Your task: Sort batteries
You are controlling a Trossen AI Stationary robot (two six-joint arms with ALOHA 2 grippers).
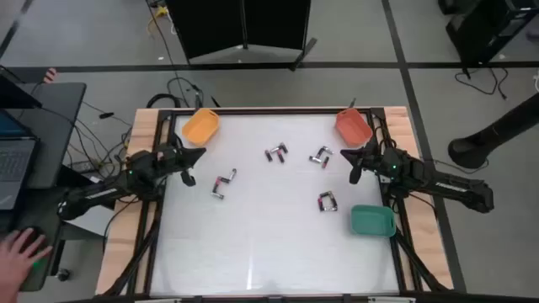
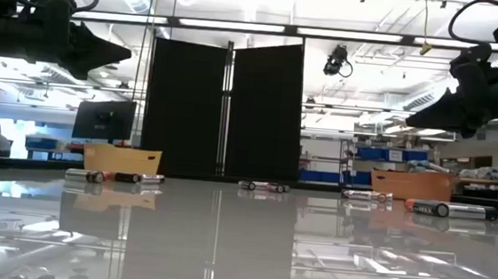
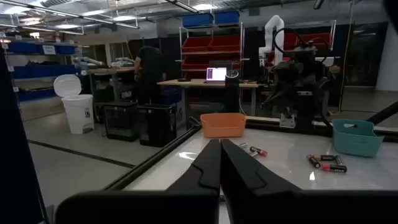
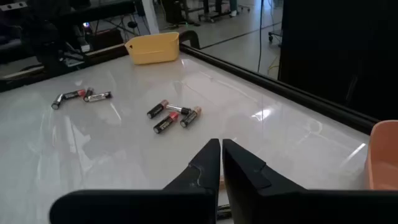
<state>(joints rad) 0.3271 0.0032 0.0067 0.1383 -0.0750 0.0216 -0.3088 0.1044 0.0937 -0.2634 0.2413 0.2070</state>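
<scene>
I am holding my left gripper (image 1: pixel 188 178) above the left side of the table (image 1: pixel 269 252), just near of the yellow tray (image 1: pixel 201 125), and its fingers are pressing together with nothing between them. My right gripper (image 1: pixel 354 174) is hanging over the right side, just near of the orange tray (image 1: pixel 353 125), and its fingers are meeting tip to tip too, holding nothing. Neither one is touching a battery.

The batteries are lying on the table in four small clusters between my two arms. One cluster (image 1: pixel 224 183) is sitting just right of my left gripper. A second cluster (image 1: pixel 275 153) is resting near the middle of the far half of the table. A third (image 1: pixel 320 156) is lying just left of my right gripper. The fourth (image 1: pixel 327 201) is lying nearer, just left of the green tray (image 1: pixel 372 220), which is sitting at the right edge of the table.

A person's hand (image 1: pixel 20 249) is showing at the left, off the table, beside a laptop (image 1: pixel 15 164) on a dark side desk.
</scene>
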